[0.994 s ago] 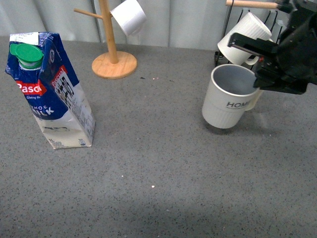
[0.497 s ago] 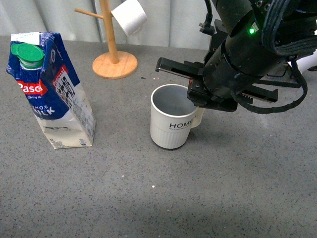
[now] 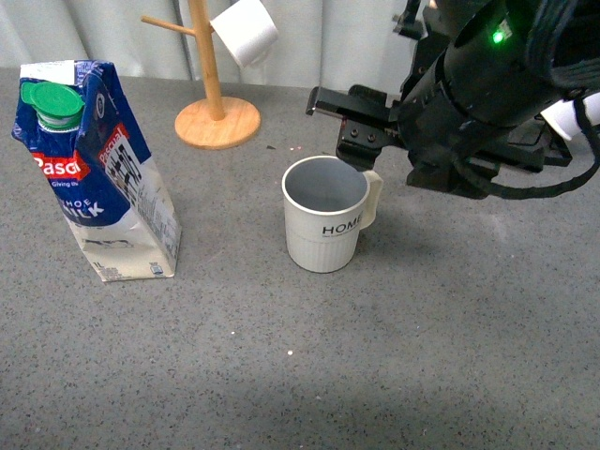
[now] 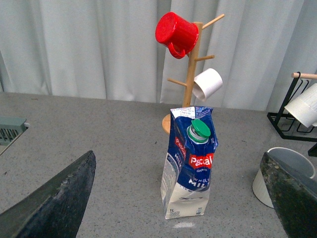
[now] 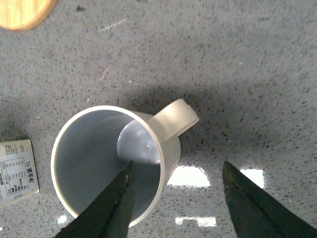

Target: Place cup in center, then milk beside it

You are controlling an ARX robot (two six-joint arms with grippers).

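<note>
My right gripper (image 5: 177, 166) hangs spread over the HOME mug (image 3: 323, 225), one finger above its bowl and the other outside past the handle, gripping nothing. The mug stands upright mid-tabletop (image 3: 281, 375), so I judge it placed. The milk carton (image 3: 94, 169) stands well to its left. Only the left wrist view shows my left gripper (image 4: 177, 156), wide open and facing the carton.

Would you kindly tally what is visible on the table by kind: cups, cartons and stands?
Cups and mugs: 5 (the cup, red mug, small white cup, two white mugs on the rack)
Cartons: 1 (the milk)
Stands: 2 (wooden mug tree, rack)
Total: 8
</note>
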